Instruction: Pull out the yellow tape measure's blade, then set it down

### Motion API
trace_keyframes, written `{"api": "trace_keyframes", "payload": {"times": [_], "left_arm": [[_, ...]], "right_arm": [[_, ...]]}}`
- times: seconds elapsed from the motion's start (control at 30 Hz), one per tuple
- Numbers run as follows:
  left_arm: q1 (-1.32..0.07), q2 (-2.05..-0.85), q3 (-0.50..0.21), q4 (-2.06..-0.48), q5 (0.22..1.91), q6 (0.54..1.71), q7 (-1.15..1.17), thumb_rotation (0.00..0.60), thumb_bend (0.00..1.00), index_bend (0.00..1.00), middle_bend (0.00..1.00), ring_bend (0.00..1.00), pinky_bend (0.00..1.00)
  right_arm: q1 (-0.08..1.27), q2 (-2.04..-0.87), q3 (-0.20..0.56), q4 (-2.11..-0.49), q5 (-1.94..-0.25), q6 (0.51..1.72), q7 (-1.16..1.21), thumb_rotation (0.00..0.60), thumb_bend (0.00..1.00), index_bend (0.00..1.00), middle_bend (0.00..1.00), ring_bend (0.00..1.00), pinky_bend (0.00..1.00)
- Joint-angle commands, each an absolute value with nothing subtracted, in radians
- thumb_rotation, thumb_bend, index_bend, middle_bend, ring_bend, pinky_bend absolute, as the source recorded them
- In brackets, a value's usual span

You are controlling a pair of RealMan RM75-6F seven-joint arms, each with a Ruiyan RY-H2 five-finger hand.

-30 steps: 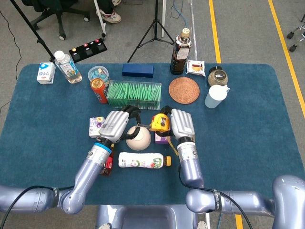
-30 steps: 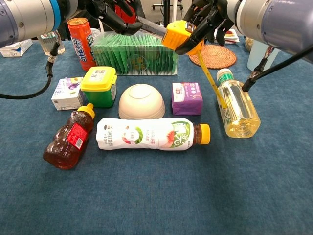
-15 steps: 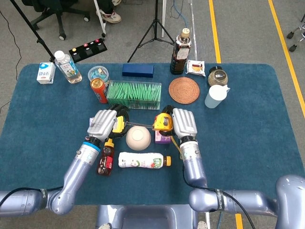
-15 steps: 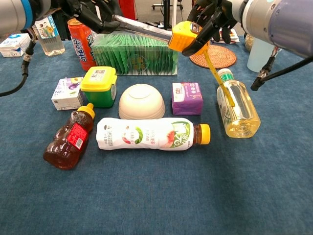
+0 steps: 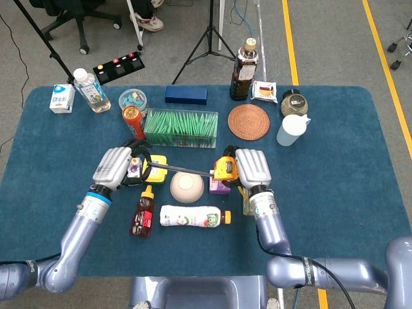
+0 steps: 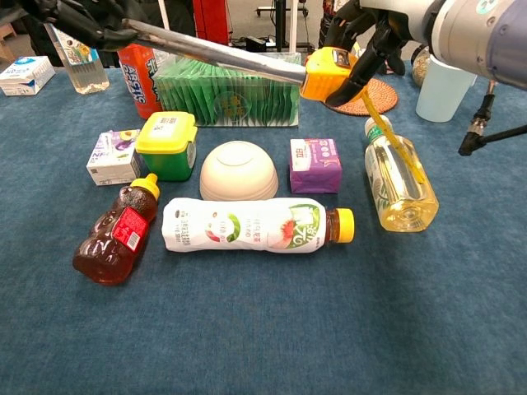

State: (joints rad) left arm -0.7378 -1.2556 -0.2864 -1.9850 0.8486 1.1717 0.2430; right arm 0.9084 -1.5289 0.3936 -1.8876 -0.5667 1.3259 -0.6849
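Since 1 second ago, the left hand [image 5: 116,167] has drawn well away from the right hand [image 5: 253,168], lengthening the blade [image 6: 222,54]. Left fingers pinch its tip; right fingers clamp the yellow tape measure [image 6: 328,74], anchoring it above the purple box for the pull.
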Motion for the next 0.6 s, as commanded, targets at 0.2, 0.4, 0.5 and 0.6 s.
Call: {"api": "trace_keyframes", "payload": {"times": [0.2, 0.4, 0.5, 0.6], "left_arm": [[-0.655, -1.165, -0.258, -1.965, 0.918, 1.146, 0.114, 0.600, 0.42, 0.52, 0.28, 0.18, 0.35], [-0.599, -1.093, -0.246, -1.925, 0.969, 1.112, -0.001, 0.600, 0.41, 0.52, 0.28, 0.18, 0.34], [-0.575, -1.062, -0.241, -1.903, 0.994, 1.099, -0.052, 0.600, 0.41, 0.52, 0.28, 0.18, 0.34], [-0.555, -1.035, -0.236, -1.880, 1.010, 1.089, -0.088, 0.600, 0.41, 0.52, 0.28, 0.18, 0.34]], "right_arm": [[0.898, -1.504, 0.366, -1.894, -0.584, 1.317, -0.690, 0.600, 0.23, 0.68, 0.63, 0.74, 0.73], [0.890, -1.486, 0.340, -1.896, -0.601, 1.314, -0.698, 0.600, 0.24, 0.68, 0.63, 0.74, 0.73], [0.886, -1.479, 0.330, -1.896, -0.607, 1.312, -0.701, 0.600, 0.24, 0.68, 0.63, 0.74, 0.73], [0.882, -1.474, 0.322, -1.892, -0.608, 1.312, -0.702, 0.600, 0.24, 0.68, 0.63, 0.74, 0.73]]}}
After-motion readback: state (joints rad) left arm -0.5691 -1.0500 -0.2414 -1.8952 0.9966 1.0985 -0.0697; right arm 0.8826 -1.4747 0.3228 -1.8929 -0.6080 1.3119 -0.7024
